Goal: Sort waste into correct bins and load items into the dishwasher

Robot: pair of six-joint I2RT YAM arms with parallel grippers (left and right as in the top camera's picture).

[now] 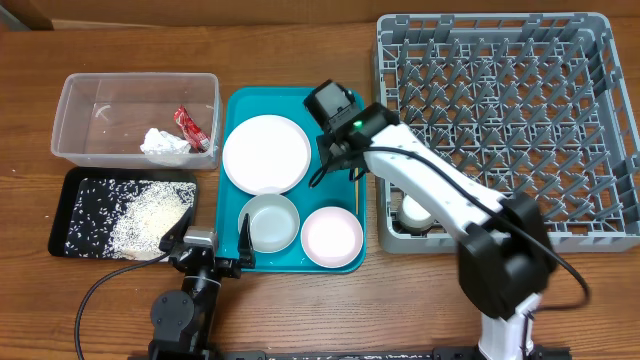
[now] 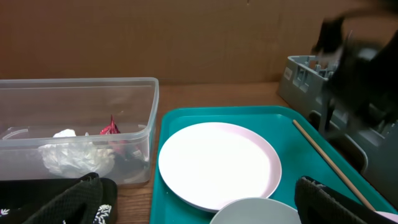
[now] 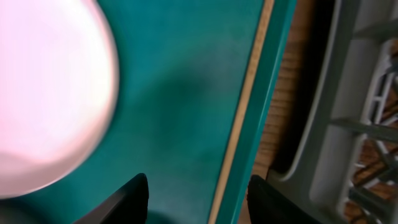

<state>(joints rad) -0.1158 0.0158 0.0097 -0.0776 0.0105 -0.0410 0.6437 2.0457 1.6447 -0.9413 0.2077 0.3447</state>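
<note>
The teal tray (image 1: 240,110) holds a white plate (image 1: 265,153), two white bowls (image 1: 269,222) (image 1: 332,237) and a pale chopstick (image 1: 353,196) along its right rim. My right gripper (image 1: 338,158) is open above the tray's right side; in the right wrist view its fingers (image 3: 202,199) straddle the chopstick (image 3: 249,106) lying beside the plate (image 3: 43,93). My left gripper (image 1: 212,246) is open and empty at the tray's front left, and the left wrist view (image 2: 202,208) looks over the plate (image 2: 217,165). A white cup (image 1: 413,212) sits in the grey rack's (image 1: 600,40) front left corner.
The clear tub (image 1: 75,95) at the back left holds a red wrapper (image 1: 188,126) and a white tissue wad (image 1: 163,145). The black tray (image 1: 62,210) in front of it holds white rice grains (image 1: 140,215). The rack stands close against the teal tray's right side.
</note>
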